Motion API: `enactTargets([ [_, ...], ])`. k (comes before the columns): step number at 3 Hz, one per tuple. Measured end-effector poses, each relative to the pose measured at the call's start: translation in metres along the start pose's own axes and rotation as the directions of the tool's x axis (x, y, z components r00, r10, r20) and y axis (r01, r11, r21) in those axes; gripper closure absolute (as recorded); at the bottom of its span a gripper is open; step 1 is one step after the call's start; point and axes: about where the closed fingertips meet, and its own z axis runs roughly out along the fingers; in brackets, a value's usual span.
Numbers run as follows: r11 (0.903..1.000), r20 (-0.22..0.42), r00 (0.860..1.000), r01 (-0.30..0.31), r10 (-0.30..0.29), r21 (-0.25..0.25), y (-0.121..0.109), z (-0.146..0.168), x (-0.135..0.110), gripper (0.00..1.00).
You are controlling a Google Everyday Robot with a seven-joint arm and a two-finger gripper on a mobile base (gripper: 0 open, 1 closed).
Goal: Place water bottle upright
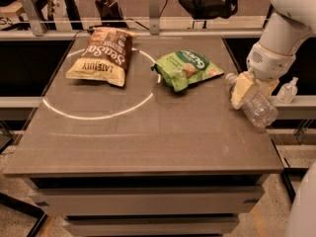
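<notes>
The water bottle (258,108), clear ribbed plastic, lies tilted at the table's right edge, with its cap end (230,78) toward the table's middle and its base hanging over the edge. My gripper (245,94), on the white arm reaching in from the upper right, is closing on the bottle's upper part. One cream-coloured finger (241,89) covers the bottle's label area.
A brown snack bag (101,56) lies at the back left and a green snack bag (186,69) at the back middle of the grey table (148,137). A small clear bottle with a nozzle top (287,90) stands on a ledge beyond the right edge.
</notes>
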Motion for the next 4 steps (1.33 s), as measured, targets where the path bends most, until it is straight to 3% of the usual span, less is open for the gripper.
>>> enactTargets([
  [1,0.9994,0.030,0.999,0.015,-0.016,0.031,-0.002,-0.018,0.001,0.87],
  [2,0.9936,0.096,0.995,0.028,-0.039,0.110,-0.006,-0.060,0.004,1.00],
  [3,0.9826,0.230,0.970,0.037,-0.079,0.182,-0.003,-0.105,0.023,1.00],
  [4,0.9612,0.397,0.898,0.086,-0.188,0.262,0.017,-0.142,0.043,1.00],
])
